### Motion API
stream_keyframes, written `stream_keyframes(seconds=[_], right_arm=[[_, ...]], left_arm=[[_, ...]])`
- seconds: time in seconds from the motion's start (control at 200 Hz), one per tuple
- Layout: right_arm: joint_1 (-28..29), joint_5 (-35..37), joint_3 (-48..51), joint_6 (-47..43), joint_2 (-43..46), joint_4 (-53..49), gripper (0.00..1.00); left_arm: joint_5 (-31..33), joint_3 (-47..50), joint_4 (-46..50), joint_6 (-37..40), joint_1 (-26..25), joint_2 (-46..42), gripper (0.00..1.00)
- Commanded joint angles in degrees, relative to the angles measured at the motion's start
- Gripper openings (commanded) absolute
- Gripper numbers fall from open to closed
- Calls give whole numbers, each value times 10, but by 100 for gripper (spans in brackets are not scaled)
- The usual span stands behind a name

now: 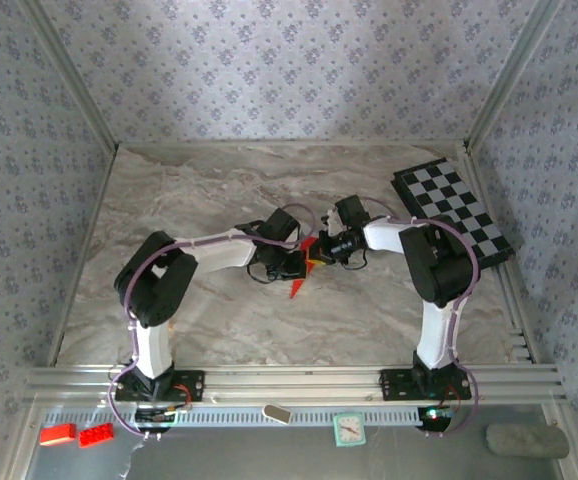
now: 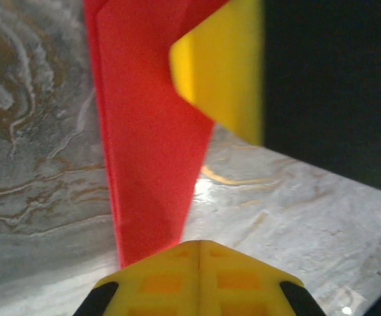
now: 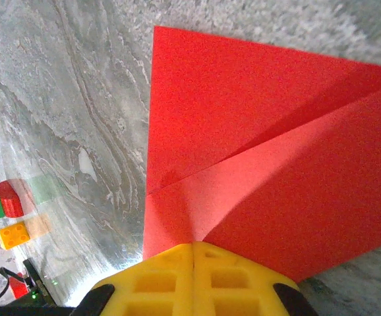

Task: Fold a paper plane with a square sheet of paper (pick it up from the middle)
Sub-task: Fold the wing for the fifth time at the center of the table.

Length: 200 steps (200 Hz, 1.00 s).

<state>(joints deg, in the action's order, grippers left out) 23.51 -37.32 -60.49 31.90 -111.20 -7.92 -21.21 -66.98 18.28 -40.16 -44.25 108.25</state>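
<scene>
Left claw (image 2: 199, 263) and right claw (image 3: 194, 260), both clamped shut on the red paper sheet (image 3: 276, 164), hold it above the worktop (image 1: 219, 330) centre. Diagonal folds already give a pointed wedge; wing folds and final creasing apparently remain, so the plane looks roughly half made.

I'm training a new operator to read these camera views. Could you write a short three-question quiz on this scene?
1. True or false: the red paper lies untouched, with both arms parked away from it.
2. Where does the checkered board sit in the top view? A) back right B) front left C) centre
3. Fill in: the left jaws and the right jaws are both ____ on the paper.

Key: 1 false; 2 A; 3 shut.
</scene>
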Motion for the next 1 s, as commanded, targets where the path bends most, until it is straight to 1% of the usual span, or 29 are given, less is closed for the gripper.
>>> stream_keyframes(seconds=[0.0, 0.135, 0.335, 0.4, 0.725, 0.79, 0.82, 0.94, 0.994], right_arm=[[4, 18, 13, -1, -14, -46, 5], [-6, 24, 4, -15, -17, -45, 5], [-51, 23, -17, -27, -33, -22, 7], [-65, 33, -28, -34, -40, -17, 7], [-144, 62, -74, -49, -74, -9, 10], [-152, 57, -73, -52, -70, -7, 10], [-156, 49, -91, -56, -67, -5, 10], [-156, 42, -83, -70, -25, -5, 12], [-156, 48, -83, -70, 2, -13, 14]], left_arm=[[11, 2, 16, -7, 2, 11, 0], [21, 20, 22, -14, 2, 14, 0], [29, 58, 21, -28, 1, 19, 0], [28, 66, 18, -32, 1, 19, 0], [18, 63, 16, -29, 1, 16, 0], [14, 57, 15, -27, 2, 15, 0], [11, 53, 13, -25, 2, 15, 0], [2, 26, 7, -19, 2, 6, 0], [3, 8, 7, -14, 3, -4, 4]])
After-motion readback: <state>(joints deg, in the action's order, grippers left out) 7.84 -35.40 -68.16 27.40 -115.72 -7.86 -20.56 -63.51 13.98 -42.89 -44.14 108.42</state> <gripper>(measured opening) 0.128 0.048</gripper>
